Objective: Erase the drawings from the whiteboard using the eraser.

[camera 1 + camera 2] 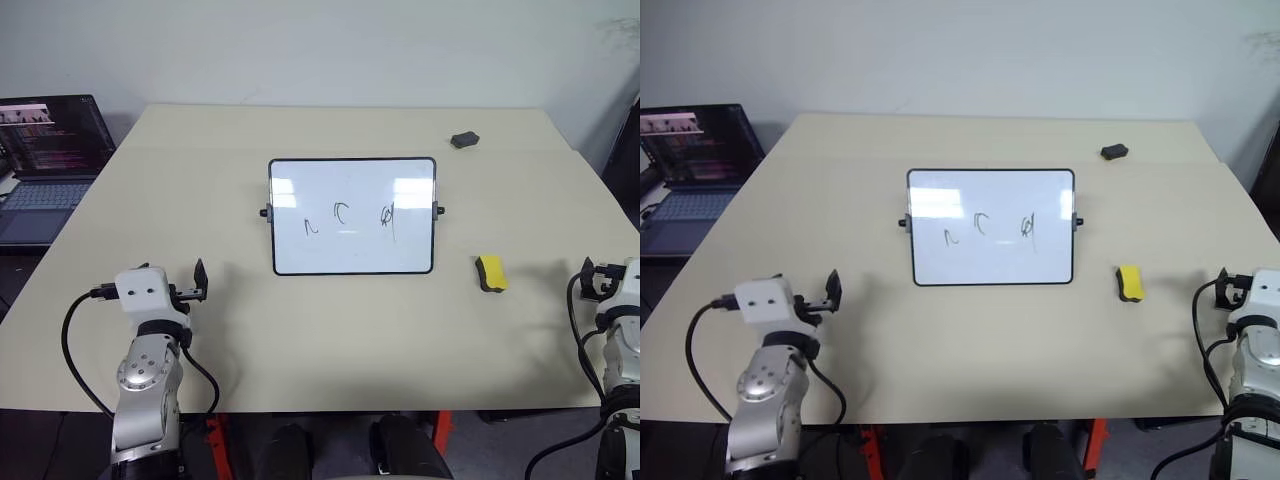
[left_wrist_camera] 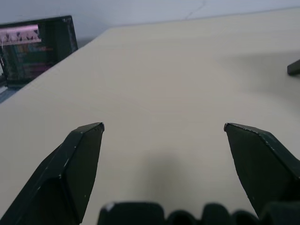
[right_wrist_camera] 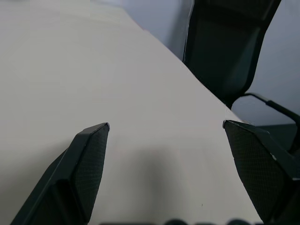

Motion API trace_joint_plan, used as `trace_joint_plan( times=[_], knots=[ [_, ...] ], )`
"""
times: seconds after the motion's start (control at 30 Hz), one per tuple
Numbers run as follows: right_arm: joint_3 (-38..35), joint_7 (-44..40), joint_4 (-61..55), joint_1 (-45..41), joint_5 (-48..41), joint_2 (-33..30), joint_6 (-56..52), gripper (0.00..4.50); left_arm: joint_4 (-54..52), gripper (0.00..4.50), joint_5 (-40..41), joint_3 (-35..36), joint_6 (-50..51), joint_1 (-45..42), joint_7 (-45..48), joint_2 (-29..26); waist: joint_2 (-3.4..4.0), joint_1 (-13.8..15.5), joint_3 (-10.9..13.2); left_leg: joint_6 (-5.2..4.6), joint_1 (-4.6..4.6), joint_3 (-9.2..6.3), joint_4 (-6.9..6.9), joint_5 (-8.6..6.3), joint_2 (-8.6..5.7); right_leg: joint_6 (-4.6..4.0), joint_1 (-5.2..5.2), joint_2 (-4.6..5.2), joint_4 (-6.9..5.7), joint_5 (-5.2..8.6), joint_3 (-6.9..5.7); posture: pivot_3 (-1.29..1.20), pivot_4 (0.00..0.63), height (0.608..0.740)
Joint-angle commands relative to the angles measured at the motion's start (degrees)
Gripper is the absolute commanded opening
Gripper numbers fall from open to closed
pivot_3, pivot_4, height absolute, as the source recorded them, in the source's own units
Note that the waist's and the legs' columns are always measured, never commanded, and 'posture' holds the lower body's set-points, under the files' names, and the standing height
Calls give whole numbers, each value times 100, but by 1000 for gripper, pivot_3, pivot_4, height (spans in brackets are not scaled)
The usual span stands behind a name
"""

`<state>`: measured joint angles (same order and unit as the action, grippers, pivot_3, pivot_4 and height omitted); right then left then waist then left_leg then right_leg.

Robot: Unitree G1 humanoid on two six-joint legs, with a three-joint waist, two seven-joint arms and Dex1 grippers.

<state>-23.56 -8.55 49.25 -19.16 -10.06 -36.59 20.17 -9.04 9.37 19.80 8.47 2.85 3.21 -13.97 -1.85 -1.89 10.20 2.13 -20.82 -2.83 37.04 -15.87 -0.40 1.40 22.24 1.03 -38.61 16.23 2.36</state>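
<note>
Left gripper (image 2: 164,127): nearest item, at the near left of the beige table (image 1: 330,340), raised over bare tabletop, fingers spread wide, holding nothing.
Laptop (image 1: 50,150): off the table's far left edge, screen lit.
Whiteboard (image 1: 352,250): centre of the table, propped at a tilt, black frame, side knobs.
Drawings (image 1: 348,218): three dark scribbles in a row across the board's middle.
Eraser (image 1: 490,273): yellow block lying flat just right of the board's lower corner, apart from it.
Dark grey lump (image 1: 464,140): far right of the table.
Right gripper (image 3: 165,124): near right table edge, fingers wide apart, empty, black chair (image 3: 234,47) beyond.
</note>
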Motion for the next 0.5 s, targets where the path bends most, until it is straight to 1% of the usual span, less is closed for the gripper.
trace_joint_plan(
  times=[0.03,0.1,0.2,0.3,0.37,0.43,0.5],
  knots=[
    [-315,321,-443,109,-174,25,0,4181,-263,4500,342,358,-60,123,213,-149,0,3,0,0,0,-1,0,0,0,0,0,0,1,0,0,0,150,740],
    [-376,462,-621,149,-223,146,-33,4181,-219,4500,423,376,-86,56,353,-250,0,11,0,0,0,-1,0,0,-1,0,0,0,0,0,0,0,150,740],
    [-314,561,-1335,376,-225,376,-323,4181,-288,4500,597,317,12,-261,662,-535,-1,16,0,0,1,-2,2,1,-2,0,-2,0,-1,1,0,0,150,740],
    [-387,523,-2303,672,-572,665,-815,4181,-136,4500,774,252,51,-639,1167,-924,1,29,0,2,0,-8,4,2,-1,0,-2,-2,-5,1,-5,0,150,740],
    [-451,468,-3197,987,-920,818,-1382,4181,-135,4500,1015,135,225,-1000,1599,-1178,4,37,0,2,0,-7,2,2,0,-1,-1,-2,-5,1,-4,0,150,740],
    [-358,287,-4045,1334,-1031,848,-1654,4181,-283,4500,1315,-142,534,-1302,2227,-1486,7,39,2,2,-4,-10,1,1,-1,-1,1,0,-4,0,-7,0,150,740],
    [-327,159,-4720,1550,-1268,856,-2052,4181,-550,4500,1637,-337,877,-1502,2630,-1694,8,29,3,2,-7,-12,0,1,-3,0,2,2,-2,1,-9,0,150,740]
  ],
)
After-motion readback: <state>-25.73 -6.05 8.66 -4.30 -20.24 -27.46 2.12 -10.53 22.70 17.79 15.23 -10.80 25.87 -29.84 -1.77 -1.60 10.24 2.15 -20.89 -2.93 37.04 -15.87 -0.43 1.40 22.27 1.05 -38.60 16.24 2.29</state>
